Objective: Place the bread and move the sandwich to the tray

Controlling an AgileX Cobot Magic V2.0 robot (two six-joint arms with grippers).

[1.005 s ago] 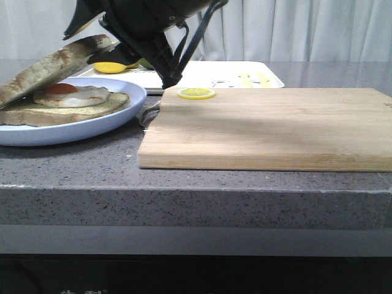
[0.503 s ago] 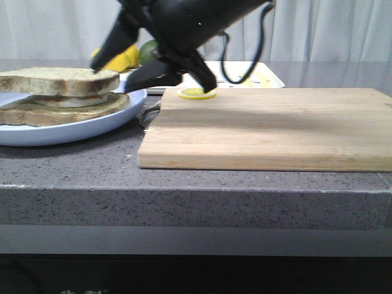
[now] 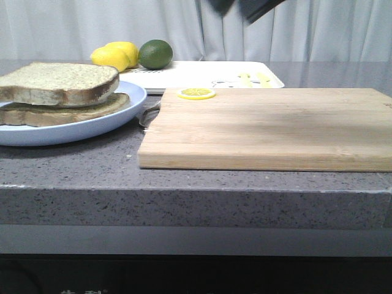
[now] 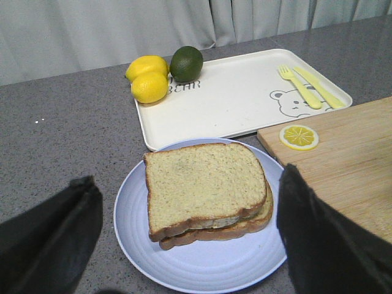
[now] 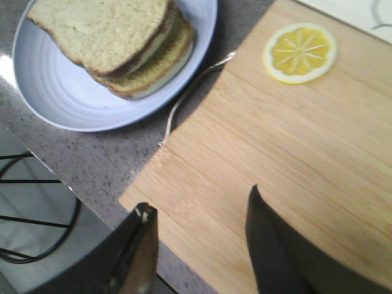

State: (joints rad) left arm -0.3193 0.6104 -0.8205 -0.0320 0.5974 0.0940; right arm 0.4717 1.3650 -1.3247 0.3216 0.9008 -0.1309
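Observation:
The sandwich (image 3: 61, 95) lies on the pale blue plate (image 3: 125, 116) at the left. The bread (image 3: 58, 79) is its top slice and lies flat; the egg is almost hidden between the slices. In the left wrist view my left gripper (image 4: 187, 177) is open and empty above the sandwich (image 4: 205, 190), with dark fingers (image 4: 52, 236) on either side of the plate (image 4: 202, 266). The white tray (image 3: 202, 75) stands behind; its bear print shows in the left wrist view (image 4: 226, 101). My right gripper (image 5: 199, 205) is open and empty over the cutting board's corner.
A wooden cutting board (image 3: 269, 125) with a lemon slice (image 3: 196, 93) fills the right. Two lemons (image 4: 147, 78) and a lime (image 4: 186, 63) sit at the tray's far left corner, and a yellow toy fork and knife (image 4: 309, 89) at its right. A dark arm part (image 3: 248, 7) shows at the top.
A gripper held the bread tilted over the egg, laid it flat on the sandwich, let go, and has risen almost out of the front view.

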